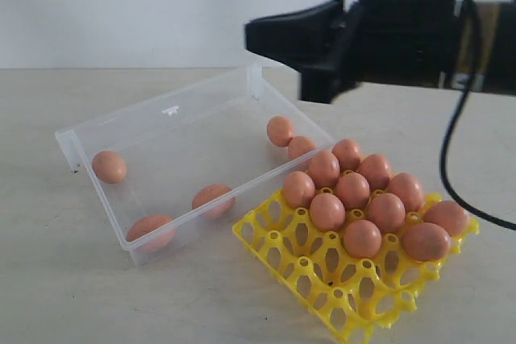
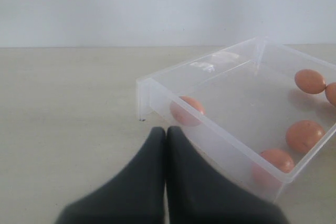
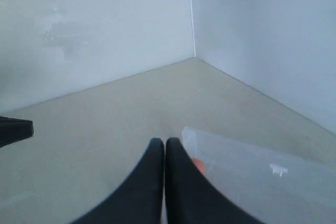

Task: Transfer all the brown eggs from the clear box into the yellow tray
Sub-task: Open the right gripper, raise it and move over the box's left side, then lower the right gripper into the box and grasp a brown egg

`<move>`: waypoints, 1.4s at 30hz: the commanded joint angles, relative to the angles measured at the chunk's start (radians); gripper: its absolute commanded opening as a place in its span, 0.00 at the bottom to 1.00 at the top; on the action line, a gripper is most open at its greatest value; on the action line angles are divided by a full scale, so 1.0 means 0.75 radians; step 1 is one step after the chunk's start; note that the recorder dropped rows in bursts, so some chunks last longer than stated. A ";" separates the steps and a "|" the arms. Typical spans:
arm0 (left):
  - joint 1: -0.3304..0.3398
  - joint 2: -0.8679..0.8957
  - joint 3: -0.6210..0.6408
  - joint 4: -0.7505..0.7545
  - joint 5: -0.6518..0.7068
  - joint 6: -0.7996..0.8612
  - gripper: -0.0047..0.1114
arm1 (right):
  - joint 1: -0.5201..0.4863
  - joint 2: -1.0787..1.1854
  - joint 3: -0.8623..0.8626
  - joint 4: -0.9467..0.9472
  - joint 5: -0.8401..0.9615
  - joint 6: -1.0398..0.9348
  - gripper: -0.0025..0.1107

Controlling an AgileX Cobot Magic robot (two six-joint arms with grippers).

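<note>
Exterior view gives me the whole layout: the clear box [image 1: 173, 114] lies slantwise on the table [image 1: 48, 296], reaching toward its far edge, and the yellow tray [image 1: 355, 296] sits just beside the box's long near wall, toward the table's near right; I cannot tell whether they touch. Of the brown eggs [image 1: 353, 189], eleven by my count fill the tray's back cups, while five lie in the box: one by its left end, two against the near wall, two in the far right corner. The right gripper [image 1: 250, 36] hangs high above that far corner, with nothing between it and the eggs, and a black cable [image 1: 447, 159] loops down from its arm near the tray's right side. Only this view shows the tray. The right wrist view shows the right gripper's fingers pressed tight together and empty, with the box's lipped end beyond them and a sliver of orange beside one finger. The left wrist view shows the left gripper [image 2: 166, 132], also closed with nothing between its fingers, well above bare table just short of the box's end corner.
</note>
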 commanded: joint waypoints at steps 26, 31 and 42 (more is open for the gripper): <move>-0.021 -0.003 -0.001 0.006 0.001 0.000 0.00 | 0.557 1.128 -1.744 1.860 2.701 -2.298 0.35; -0.021 -0.003 -0.001 0.006 0.001 0.000 0.00 | 0.557 1.217 -1.744 1.870 2.701 -2.298 0.55; -0.021 -0.003 -0.001 -0.002 0.004 0.000 0.00 | 0.557 1.292 -1.744 1.851 2.632 -2.294 0.55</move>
